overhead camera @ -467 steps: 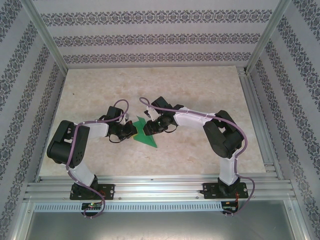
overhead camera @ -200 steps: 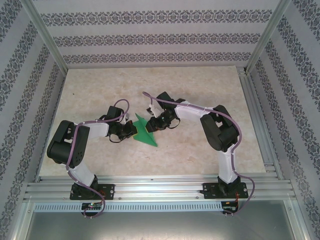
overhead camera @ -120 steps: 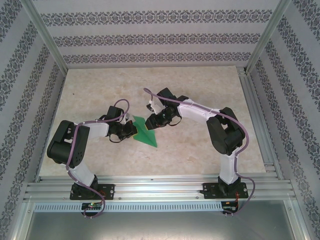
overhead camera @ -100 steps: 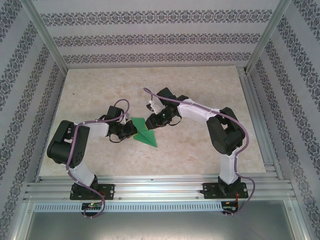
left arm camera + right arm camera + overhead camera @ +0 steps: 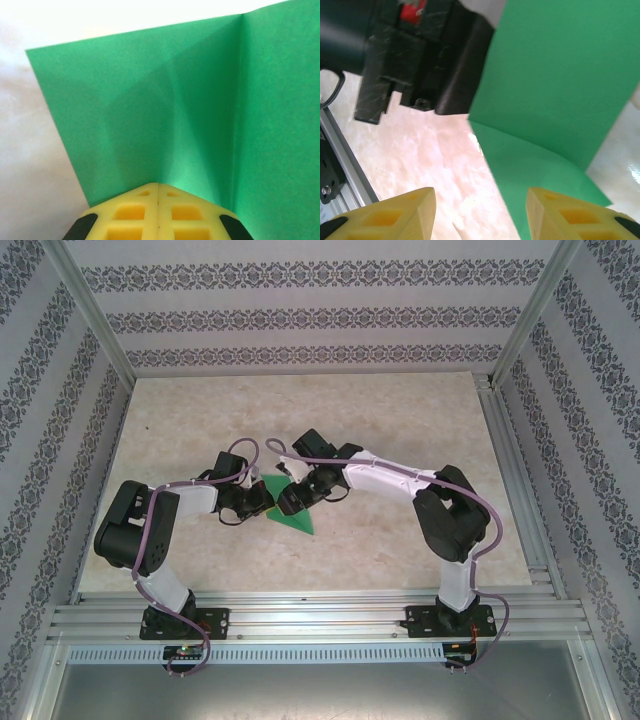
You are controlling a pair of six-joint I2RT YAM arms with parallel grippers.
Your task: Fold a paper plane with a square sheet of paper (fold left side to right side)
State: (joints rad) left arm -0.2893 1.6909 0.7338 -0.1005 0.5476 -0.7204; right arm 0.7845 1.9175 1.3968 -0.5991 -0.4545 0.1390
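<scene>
Green square sheet of paper (image 5: 175, 110) is just released by right gripper (image 5: 480, 196), kept pinched by left gripper (image 5: 158, 189); creasing awaits.

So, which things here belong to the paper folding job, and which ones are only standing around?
For the job:
green sheet of paper, partly folded
left hand, shut, tips at the paper
right hand, open, close to the paper

Only around:
table
metal frame
patterned walls
</scene>
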